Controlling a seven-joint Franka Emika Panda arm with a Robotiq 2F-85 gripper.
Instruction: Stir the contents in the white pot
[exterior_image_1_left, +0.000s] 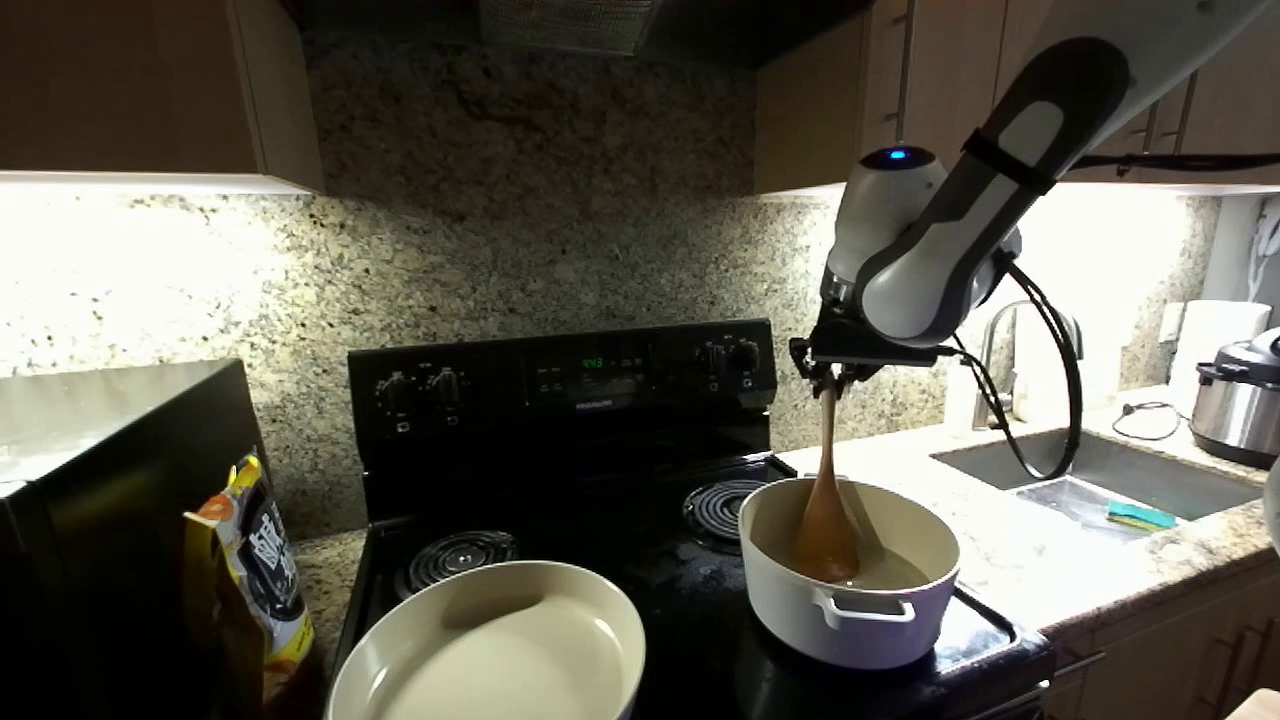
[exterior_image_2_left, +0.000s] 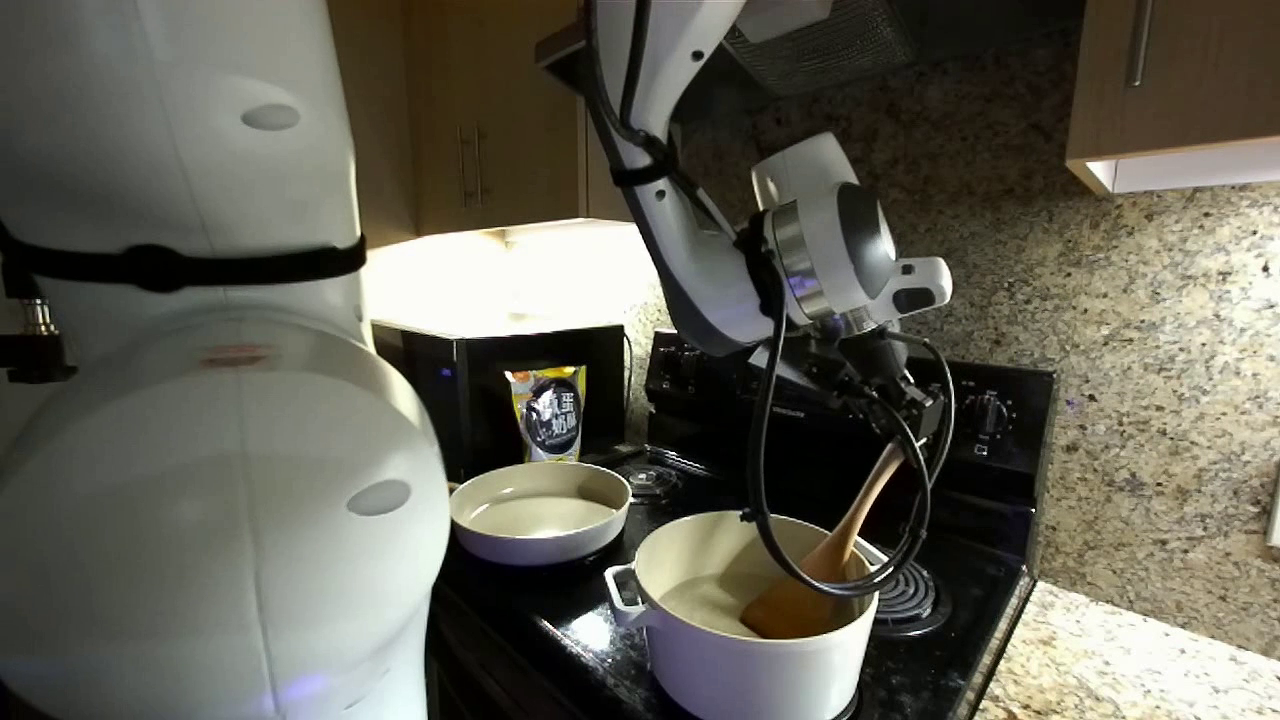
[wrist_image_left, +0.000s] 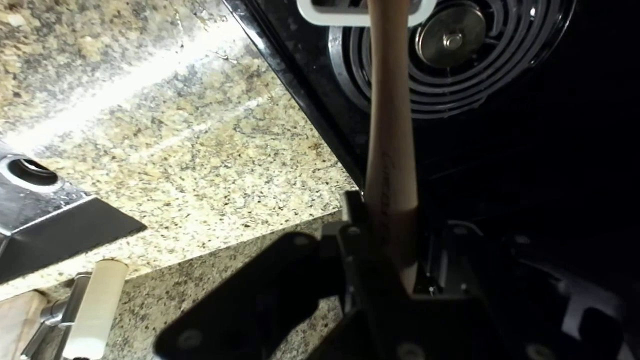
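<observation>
The white pot (exterior_image_1_left: 850, 630) stands on the stove's front burner area, with pale liquid low inside. It also shows in an exterior view (exterior_image_2_left: 755, 675), and one of its handles shows at the top of the wrist view (wrist_image_left: 340, 19). A wooden spoon (exterior_image_1_left: 828, 535) leans inside the pot, its broad head down in the liquid; it also shows in an exterior view (exterior_image_2_left: 830, 560). My gripper (exterior_image_1_left: 828, 384) is above the pot, shut on the upper end of the spoon's handle. In the wrist view the handle (wrist_image_left: 391, 125) runs between the dark fingers (wrist_image_left: 392, 225). The spoon's lower tip is hidden.
A wide shallow cream-white dish (exterior_image_2_left: 540, 548) sits on the black stove (exterior_image_1_left: 690, 600) beside the pot. A food bag (exterior_image_1_left: 265, 570) leans by a black microwave (exterior_image_1_left: 110, 580). A cable loop (exterior_image_2_left: 765, 420) hangs from the arm near the pot. A sink (exterior_image_1_left: 1060, 460) lies in the counter.
</observation>
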